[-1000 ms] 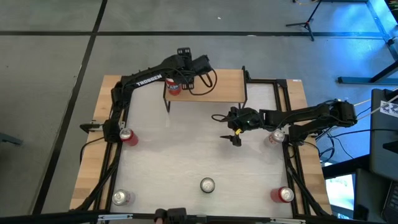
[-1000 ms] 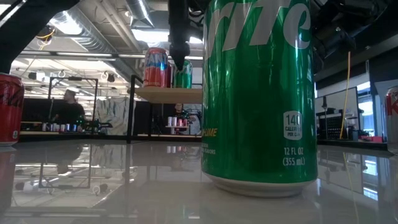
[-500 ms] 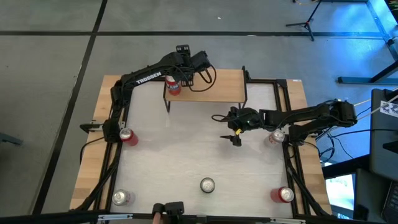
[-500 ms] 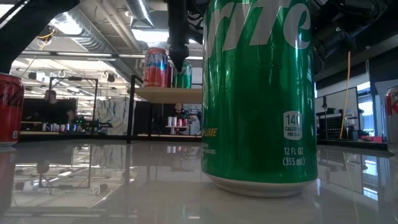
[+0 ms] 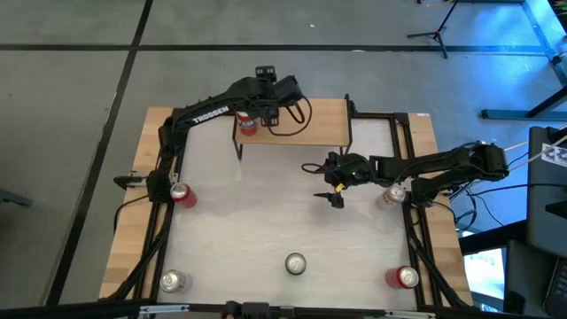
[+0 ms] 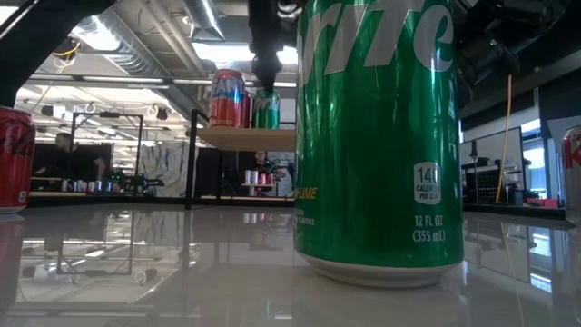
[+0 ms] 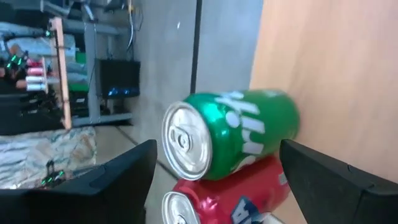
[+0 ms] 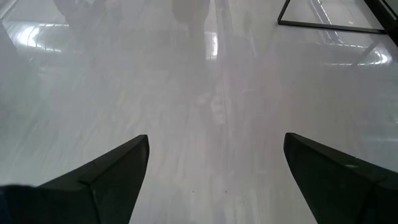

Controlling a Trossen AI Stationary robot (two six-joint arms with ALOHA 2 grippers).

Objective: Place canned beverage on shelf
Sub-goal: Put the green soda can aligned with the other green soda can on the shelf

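Green can [image 7: 230, 134] standing on shelf [image 5: 314, 120] at its 9 o'clock end, touching red can [image 7: 230, 193]. Left jaws [image 5: 266, 105] apart around it, not clamped, likely letting go. Right jaws [image 5: 335, 183] apart, empty, waiting mid-bench [image 5: 266, 221].

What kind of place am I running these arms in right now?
Likely a robotics lab or workshop, not a shop. A pale tabletop on black frame rails stands on bare concrete floor, soda cans are spaced out on it, and the low view shows exposed ceiling ducts and equipment benches behind.
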